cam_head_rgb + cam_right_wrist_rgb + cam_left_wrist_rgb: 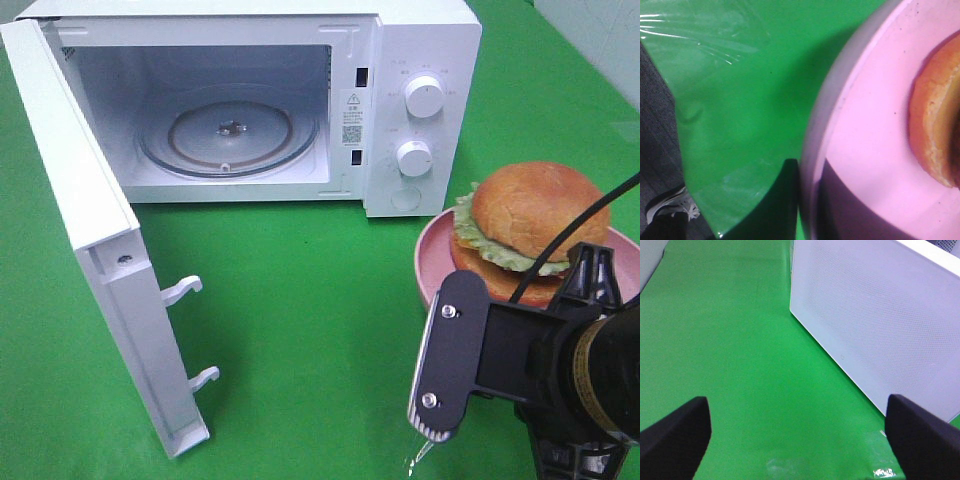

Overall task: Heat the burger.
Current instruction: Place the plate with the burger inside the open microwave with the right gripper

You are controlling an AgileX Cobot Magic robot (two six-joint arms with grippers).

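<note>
The burger [530, 225], with a golden bun and green lettuce, sits on a pink plate [432, 262] to the right of the white microwave [420, 60]. The microwave door [95, 230] stands wide open and the glass turntable [228, 135] inside is bare. My right arm [560, 375] covers the plate's near edge in the high view. In the right wrist view my right gripper [807, 200] is shut on the plate's rim [840, 100], one finger on each side, with the bun's edge [935, 125] close by. My left gripper [800, 450] is open over the green cloth, near the door's outer face [880, 320].
A green cloth [300, 300] covers the table. The open door juts toward the front left with its two latch hooks [185, 290] pointing right. Two white knobs [424, 96] sit on the microwave's front panel. Glossy tape [685, 30] lies on the cloth near the plate.
</note>
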